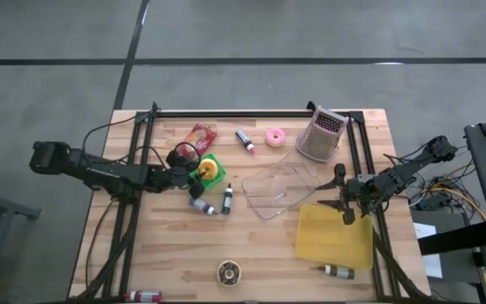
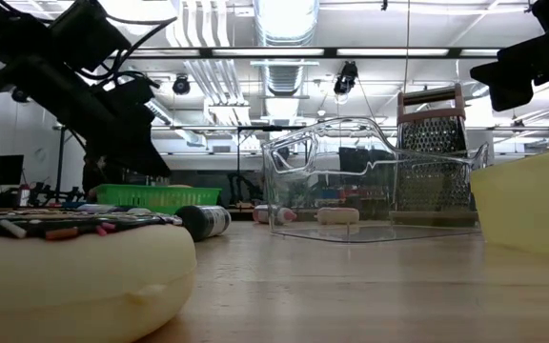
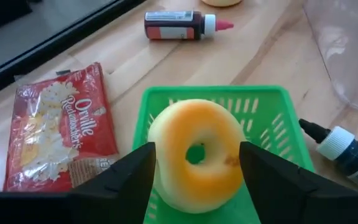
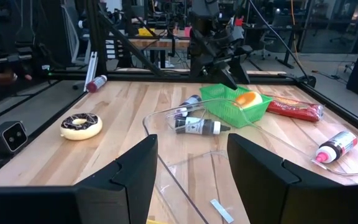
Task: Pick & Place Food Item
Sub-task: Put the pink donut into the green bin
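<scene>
The left gripper [image 1: 194, 176] is positioned over the small green plastic basket [image 1: 212, 170] on the left-centre of the wooden worktop [image 1: 175, 245]. Its jaws stand apart above the orange-glazed ring doughnut [image 3: 196, 154], which sits in the basket; in the left wrist view each finger overlaps the doughnut's edge, but nothing is gripped.

The right gripper [image 1: 342, 204] is positioned at the right side of the worktop, at the far edge of the yellow rectangular plastic tray [image 1: 336, 236] and just beside the clear plastic container [image 1: 283, 187]. Its jaws are open and hold nothing.

Just left of the basket, on its far side, lies a red popcorn packet [image 3: 55, 134]. A dark bottle with a white collar and red tip [image 3: 182, 25] lies farther back, and a pink-frosted doughnut [image 1: 275, 136] lies to its right. A metal box grater [image 1: 321, 134] stands at the far right, touching or just behind the clear container. Two small dark dropper bottles [image 1: 214, 203] lie on the near side of the basket. A chocolate-frosted doughnut [image 1: 229, 272] rests near the front edge of the worktop, and another small bottle [image 1: 338, 271] lies just in front of the yellow tray.
</scene>
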Robot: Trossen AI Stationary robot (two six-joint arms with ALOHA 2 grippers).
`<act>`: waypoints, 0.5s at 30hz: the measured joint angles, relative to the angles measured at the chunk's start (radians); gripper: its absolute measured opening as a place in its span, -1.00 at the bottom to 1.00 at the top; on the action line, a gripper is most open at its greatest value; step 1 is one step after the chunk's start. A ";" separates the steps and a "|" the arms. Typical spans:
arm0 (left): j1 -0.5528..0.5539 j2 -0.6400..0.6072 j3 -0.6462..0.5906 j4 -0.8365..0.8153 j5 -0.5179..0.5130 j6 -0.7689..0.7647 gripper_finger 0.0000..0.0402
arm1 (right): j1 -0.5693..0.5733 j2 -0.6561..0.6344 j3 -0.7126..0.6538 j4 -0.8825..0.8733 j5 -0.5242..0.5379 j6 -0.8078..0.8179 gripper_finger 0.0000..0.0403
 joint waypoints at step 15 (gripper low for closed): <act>-0.002 0.000 0.060 0.130 0.017 0.253 0.18 | 0.000 0.000 -0.005 0.012 0.000 0.000 -0.05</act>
